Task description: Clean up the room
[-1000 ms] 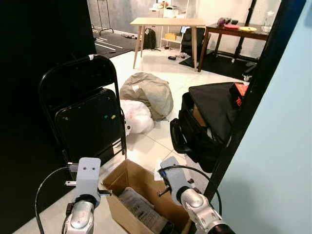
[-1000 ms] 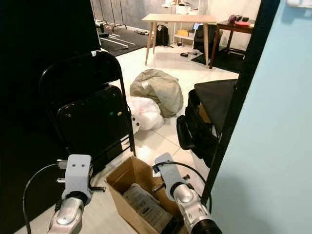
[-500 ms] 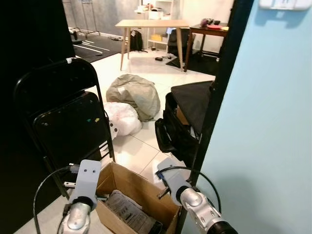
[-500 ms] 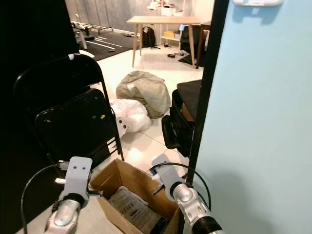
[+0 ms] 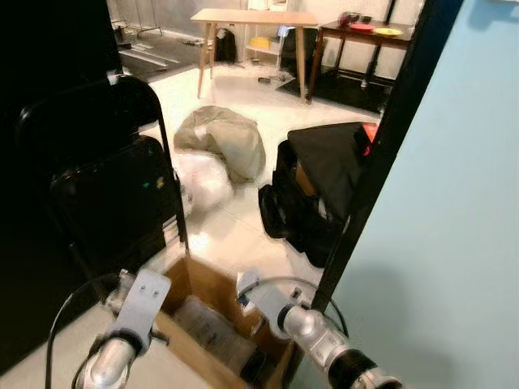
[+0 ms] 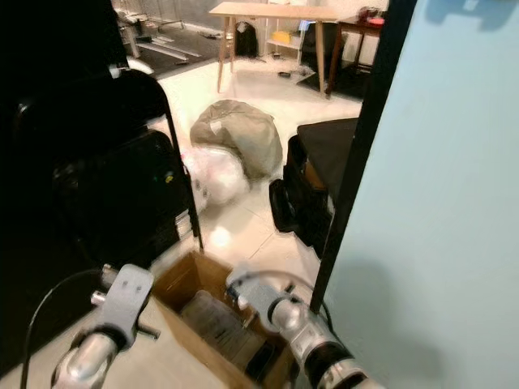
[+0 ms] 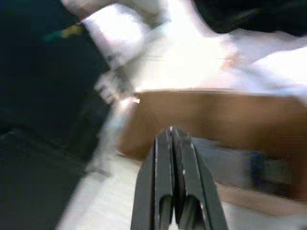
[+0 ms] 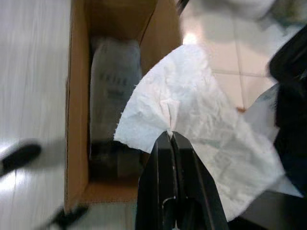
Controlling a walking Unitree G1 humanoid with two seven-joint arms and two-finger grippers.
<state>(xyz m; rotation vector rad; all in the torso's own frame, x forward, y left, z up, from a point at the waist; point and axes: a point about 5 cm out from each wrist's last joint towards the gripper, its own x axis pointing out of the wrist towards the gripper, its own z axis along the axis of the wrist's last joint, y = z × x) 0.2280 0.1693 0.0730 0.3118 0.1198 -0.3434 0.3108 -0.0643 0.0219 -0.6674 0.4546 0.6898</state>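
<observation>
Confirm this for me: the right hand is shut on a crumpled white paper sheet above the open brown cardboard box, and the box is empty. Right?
Not quite. The right hand is shut on the crumpled white paper sheet above the open brown cardboard box, but the box is not empty: the right wrist view shows a grey printed packet lying inside it.

Both silver arms are stretched forward and low, elbows bent a bit. The left arm (image 5: 122, 328) angles up and inward, and its left hand (image 7: 171, 136) has the two black fingers pressed flat together with nothing between them. The right arm (image 5: 312, 336) reaches in from the right side. The right hand (image 8: 169, 136) is clamped tight too, pinching a crumpled white tissue (image 8: 192, 120) right at its fingertips.
</observation>
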